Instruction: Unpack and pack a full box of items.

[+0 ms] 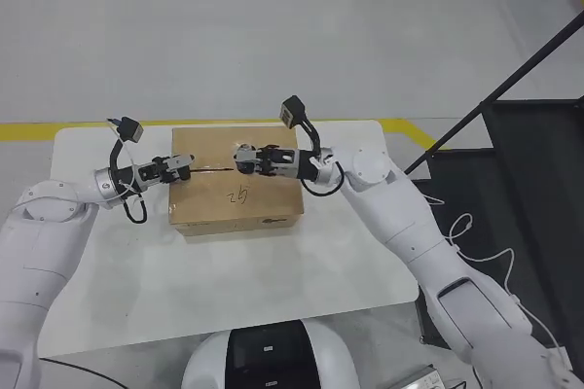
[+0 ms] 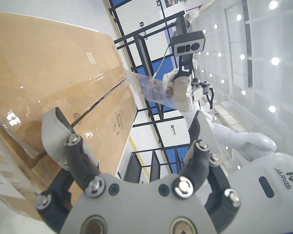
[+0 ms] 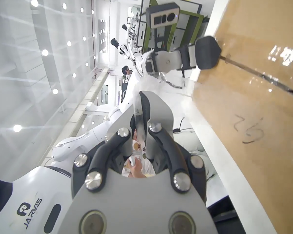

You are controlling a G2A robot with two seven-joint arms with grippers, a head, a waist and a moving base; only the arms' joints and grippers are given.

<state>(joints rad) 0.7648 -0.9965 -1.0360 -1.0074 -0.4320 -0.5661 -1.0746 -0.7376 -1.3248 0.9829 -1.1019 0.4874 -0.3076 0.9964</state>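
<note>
Currently the box (image 1: 236, 199) sits upper centre of the top view, on the table (image 1: 273, 282). Right gripper (image 1: 240, 160) clenched on a clear tape strip (image 2: 149, 90) stretching from the seam; left gripper (image 1: 185, 167) released, at the box's left edge.

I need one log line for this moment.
box: closed, on table | right gripper: shut on tape from seam | left gripper: open, at box edge

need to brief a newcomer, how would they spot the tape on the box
On the white table sits a brown cardboard box. Clear shiny tape runs from its top seam into the shut right tool. It is the only see-through, crinkled strip there.
</note>
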